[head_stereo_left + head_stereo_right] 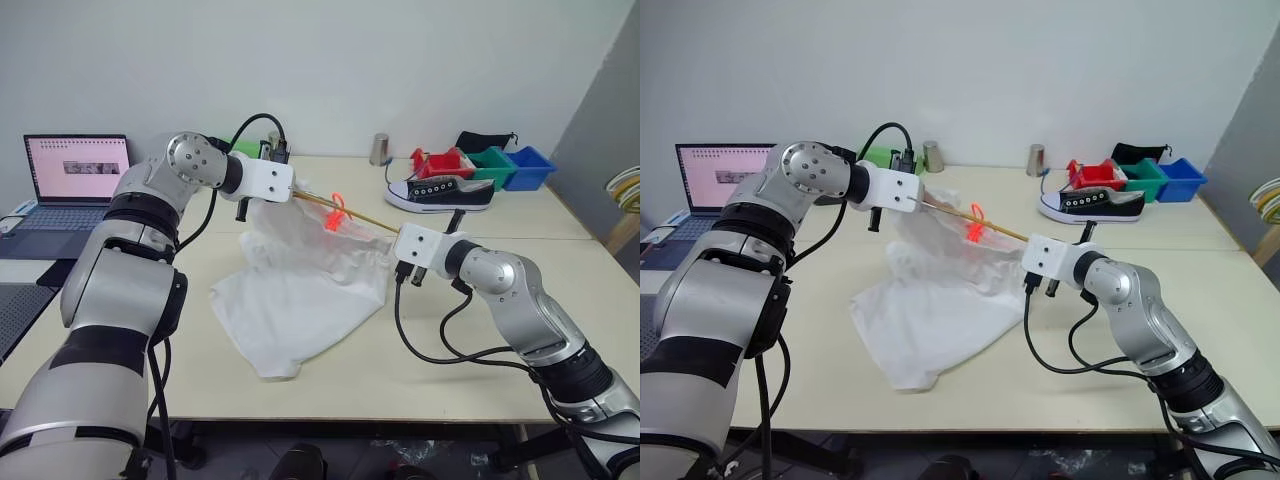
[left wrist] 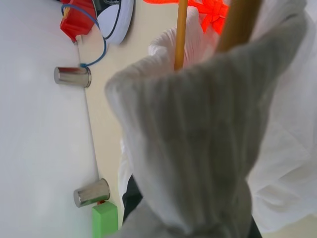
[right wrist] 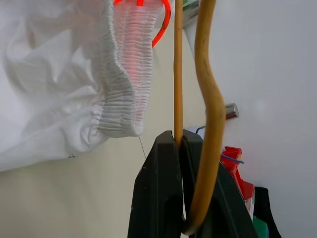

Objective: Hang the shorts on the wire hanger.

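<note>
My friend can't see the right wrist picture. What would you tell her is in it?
Two black fingers pinch a thin yellow-orange wire hanger that rises straight up from them. Beside it hang white shorts with a gathered waistband, above a beige table.

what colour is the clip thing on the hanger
Orange-red, on the yellow-orange wire hanger; the clip shows best in the right eye view.

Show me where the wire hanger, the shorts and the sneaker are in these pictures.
wire hanger (image 1: pixel 365 217), left eye view, on the yellow wire between the two grippers.
shorts (image 1: pixel 300 300), left eye view, on the white fabric lying on the table.
sneaker (image 1: pixel 445 192), left eye view, on the black side.
</note>
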You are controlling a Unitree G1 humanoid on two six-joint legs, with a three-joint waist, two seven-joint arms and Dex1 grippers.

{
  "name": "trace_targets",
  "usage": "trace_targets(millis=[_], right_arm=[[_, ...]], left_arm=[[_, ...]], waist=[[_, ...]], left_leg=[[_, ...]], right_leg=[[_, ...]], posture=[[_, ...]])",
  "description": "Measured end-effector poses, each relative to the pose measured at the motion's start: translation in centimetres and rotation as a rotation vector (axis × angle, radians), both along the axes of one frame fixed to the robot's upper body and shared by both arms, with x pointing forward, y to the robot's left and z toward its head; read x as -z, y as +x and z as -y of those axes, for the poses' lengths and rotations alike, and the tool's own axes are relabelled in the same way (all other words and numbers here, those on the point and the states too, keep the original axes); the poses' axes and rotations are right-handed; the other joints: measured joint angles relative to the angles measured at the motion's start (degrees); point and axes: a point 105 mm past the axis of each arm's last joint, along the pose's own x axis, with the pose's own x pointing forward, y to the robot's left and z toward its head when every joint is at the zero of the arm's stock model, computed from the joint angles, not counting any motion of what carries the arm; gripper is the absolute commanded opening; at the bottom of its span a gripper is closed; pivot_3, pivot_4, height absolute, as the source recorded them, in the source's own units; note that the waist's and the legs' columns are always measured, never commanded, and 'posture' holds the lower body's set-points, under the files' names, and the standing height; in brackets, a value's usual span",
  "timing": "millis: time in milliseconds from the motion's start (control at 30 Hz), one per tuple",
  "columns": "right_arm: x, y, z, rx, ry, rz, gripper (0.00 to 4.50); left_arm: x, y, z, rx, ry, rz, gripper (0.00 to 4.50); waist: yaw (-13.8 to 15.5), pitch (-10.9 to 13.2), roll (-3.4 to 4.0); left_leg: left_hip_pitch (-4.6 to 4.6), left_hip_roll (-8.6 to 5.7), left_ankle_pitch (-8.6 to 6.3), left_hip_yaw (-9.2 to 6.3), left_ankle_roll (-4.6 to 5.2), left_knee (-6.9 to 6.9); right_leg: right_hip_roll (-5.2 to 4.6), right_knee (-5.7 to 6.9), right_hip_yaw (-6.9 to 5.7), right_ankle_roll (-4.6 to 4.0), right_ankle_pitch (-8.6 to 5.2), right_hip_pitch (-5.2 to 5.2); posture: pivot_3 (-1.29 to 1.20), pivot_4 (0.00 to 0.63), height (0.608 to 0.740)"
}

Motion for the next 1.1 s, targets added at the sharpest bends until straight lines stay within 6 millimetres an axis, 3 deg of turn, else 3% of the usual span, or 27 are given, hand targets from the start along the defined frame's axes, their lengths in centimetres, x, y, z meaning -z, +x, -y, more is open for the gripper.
trace_targets(millis=[33, 133, 267, 400, 500, 633, 733, 833, 967, 1100], right_arm=[[0.0, 0.0, 0.0, -0.002, 0.0, -0.004, 0.0], [-0.1, -0.1, 0.0, -0.006, 0.006, -0.006, 0.62], [-0.8, -0.9, -1.3, -0.064, 0.034, 0.004, 1.78], [-0.3, -1.2, -1.3, -0.078, 0.037, -0.035, 2.73], [-0.2, -1.7, -0.7, -0.083, 0.031, -0.069, 3.46], [-1.3, -2.1, 1.2, -0.055, 0.076, -0.109, 4.47], [-1.9, -2.1, 2.2, -0.044, 0.093, -0.129, 4.47], [-1.2, -2.5, 2.2, -0.064, 0.109, -0.195, 4.47], [0.8, -3.5, 3.1, -0.078, 0.118, -0.318, 4.47], [4.4, -4.0, 2.9, -0.063, 0.443, -0.616, 4.47]], left_arm=[[0.0, 0.0, 0.0, 0.0, 0.0, 0.0, 0.02], [0.1, 0.0, 0.2, 0.003, -0.002, 0.001, 0.0], [0.6, 0.0, 0.9, 0.022, -0.003, -0.012, 0.0], [0.9, -0.1, 0.9, 0.026, -0.003, -0.015, 0.0], [1.4, -0.3, 0.8, 0.043, -0.002, -0.014, 0.0], [4.2, -1.1, -0.4, 0.055, 0.017, -0.064, 0.0], [6.4, -2.1, -0.9, 0.072, 0.009, -0.112, 0.0], [7.8, -2.7, -1.0, 0.081, -0.013, -0.147, 0.0], [7.1, -3.0, -1.3, 0.025, -0.153, -0.214, 0.0], [6.3, -4.2, -2.5, -0.019, -0.317, -0.31, 0.0]], waist=[[-0.2, 0.0, 0.0], [-0.6, 0.0, -0.01], [-1.1, 0.0, -0.02], [-1.3, 0.0, -0.05], [-1.2, 0.0, -0.04], [-1.2, 0.0, -0.05], [-1.1, -0.1, -0.08], [-1.0, -0.1, -0.1], [-0.8, -0.2, -0.22], [-1.2, -0.3, -0.4]], left_leg=[[0.0, 0.0, 0.0, -0.01, 0.0, 0.0], [0.0, -0.02, 0.01, -0.02, 0.0, 0.0], [0.0, -0.04, 0.01, -0.03, -0.01, 0.0], [0.03, -0.05, 0.02, 0.0, -0.01, 0.0], [0.03, -0.06, 0.02, -0.02, 0.0, 0.0], [0.07, -0.06, 0.03, 0.0, -0.01, 0.0], [0.19, -0.04, 0.03, 0.02, -0.01, -0.01], [0.19, -0.04, 0.03, 0.01, 0.0, 0.0], [0.18, -0.07, 0.03, 0.02, 0.0, 0.0], [0.39, 0.02, 0.04, 0.12, 0.02, -0.02]], right_leg=[[-0.01, 0.01, 0.0, 0.0, 0.0, 0.0], [-0.03, 0.01, 0.0, 0.0, 0.0, 0.0], [-0.05, 0.01, 0.02, 0.0, 0.0, 0.0], [-0.05, 0.04, 0.04, 0.0, 0.0, 0.0], [-0.05, 0.04, 0.04, 0.0, 0.0, 0.0], [-0.07, 0.08, 0.05, 0.0, 0.0, 0.01], [-0.08, 0.1, 0.08, 0.0, 0.0, 0.1], [-0.08, 0.12, 0.08, 0.0, 0.0, 0.1], [-0.11, 0.11, 0.05, 0.0, 0.0, 0.13], [-0.13, 0.23, 0.19, 0.0, 0.0, 0.23]], posture=[[0.27, 0.0, 0.74], [0.27, 0.0, 0.74], [0.27, 0.0, 0.74], [0.27, 0.0, 0.74], [0.27, 0.0, 0.74], [0.27, 0.0, 0.74], [0.29, 0.0, 0.74], [0.29, 0.0, 0.74], [0.32, 0.0, 0.74], [0.35, 0.0, 0.74]])
